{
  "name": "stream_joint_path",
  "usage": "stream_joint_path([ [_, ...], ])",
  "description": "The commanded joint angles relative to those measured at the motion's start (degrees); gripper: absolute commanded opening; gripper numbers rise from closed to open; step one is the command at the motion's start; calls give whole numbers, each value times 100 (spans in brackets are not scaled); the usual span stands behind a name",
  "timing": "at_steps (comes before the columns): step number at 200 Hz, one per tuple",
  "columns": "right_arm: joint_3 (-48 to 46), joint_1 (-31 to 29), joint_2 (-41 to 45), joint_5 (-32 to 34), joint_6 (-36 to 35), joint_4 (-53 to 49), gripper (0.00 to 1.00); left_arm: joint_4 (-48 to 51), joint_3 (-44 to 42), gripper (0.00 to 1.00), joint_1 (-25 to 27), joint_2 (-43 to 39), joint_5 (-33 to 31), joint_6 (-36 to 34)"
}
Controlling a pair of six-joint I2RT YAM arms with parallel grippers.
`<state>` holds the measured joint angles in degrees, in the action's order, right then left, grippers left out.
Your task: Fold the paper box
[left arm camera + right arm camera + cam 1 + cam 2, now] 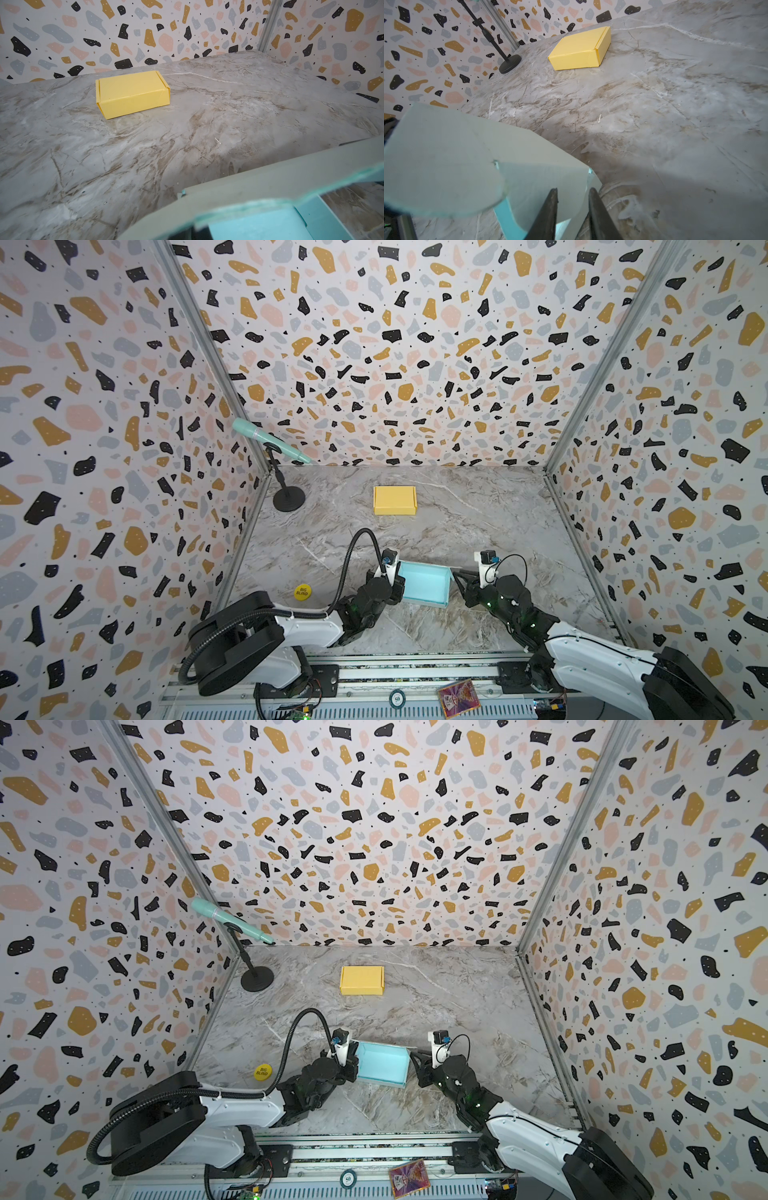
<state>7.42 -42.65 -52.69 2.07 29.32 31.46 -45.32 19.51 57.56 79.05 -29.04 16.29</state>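
The teal paper box (424, 583) (382, 1063) hangs between the two arms near the table's front, its open inside facing up. My left gripper (398, 578) (355, 1058) is shut on its left wall. In the left wrist view the box's pale outer flap (259, 182) fills the near corner and hides the jaws. My right gripper (454, 572) (413, 1054) stands at the box's far right corner. In the right wrist view it (573, 190) is open, and its black fingers (553, 207) straddle the edge of the box's pale side flap (529, 166).
A folded yellow box (395, 500) (361, 980) (133, 93) (581, 49) lies further back at the middle. A teal microphone (270, 443) on a black stand (289, 498) occupies the back left corner. A yellow round token (302, 592) lies at the front left. Patterned walls enclose three sides.
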Motion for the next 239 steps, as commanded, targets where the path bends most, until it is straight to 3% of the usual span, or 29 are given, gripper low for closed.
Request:
stream_joint_path([
  [1,143,-237,-189,141,69,214,28,-32,158,3,50,85,-139,246],
  [53,61,-408,-364,315,197,404,28,-79,229,2,291,166,-468,492],
  [94,16,-410,-64,334,157,161,28,-266,138,2,347,289,-397,538],
  [175,5,-491,-361,340,170,326,28,-796,-21,2,571,521,-334,576],
  [239,-136,-540,-169,468,180,187,28,-1935,-516,1,732,1087,-677,546],
])
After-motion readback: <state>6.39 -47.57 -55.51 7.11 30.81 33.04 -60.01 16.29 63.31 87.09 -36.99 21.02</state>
